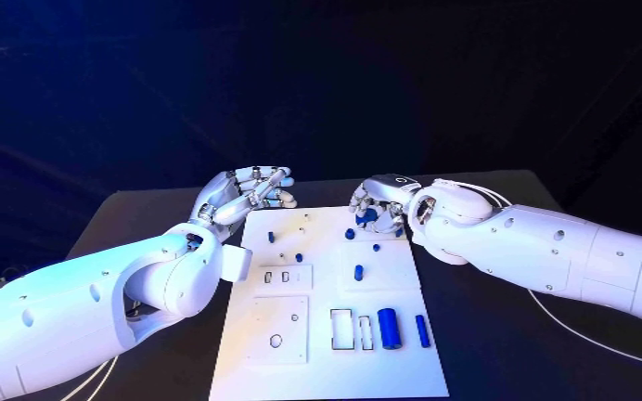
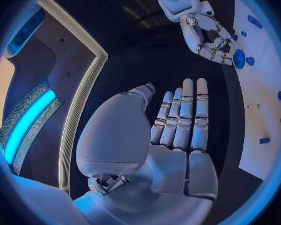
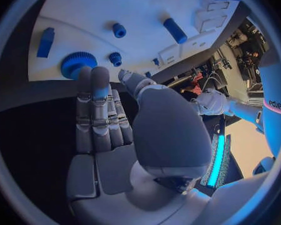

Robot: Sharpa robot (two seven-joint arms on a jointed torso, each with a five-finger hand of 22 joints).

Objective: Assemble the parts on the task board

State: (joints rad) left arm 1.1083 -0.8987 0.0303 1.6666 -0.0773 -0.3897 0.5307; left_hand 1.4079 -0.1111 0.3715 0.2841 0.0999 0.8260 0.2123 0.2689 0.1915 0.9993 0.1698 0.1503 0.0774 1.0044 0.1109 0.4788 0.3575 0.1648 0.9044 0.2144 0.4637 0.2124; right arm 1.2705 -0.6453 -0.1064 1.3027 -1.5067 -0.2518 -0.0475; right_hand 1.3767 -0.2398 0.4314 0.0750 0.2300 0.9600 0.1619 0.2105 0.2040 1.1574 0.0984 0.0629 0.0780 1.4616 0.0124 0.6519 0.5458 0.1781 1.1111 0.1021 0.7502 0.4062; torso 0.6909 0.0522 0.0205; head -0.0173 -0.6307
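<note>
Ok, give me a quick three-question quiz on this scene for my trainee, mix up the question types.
1. Fill in: the large blue cylinder lies at the end of the task board that is ____ the robot (nearest or farthest).
2. True or false: the left robot hand holds a blue part.
3. Which part lies by the fingertips of the right robot hand? A the toothed gear; B the large blue cylinder; C a thin rod.

Key: 1 nearest; 2 false; 3 A.

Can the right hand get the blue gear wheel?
Probably yes. The right hand has its fingertips right at the blue gear near the task board edge, and nothing lies between them.
</note>
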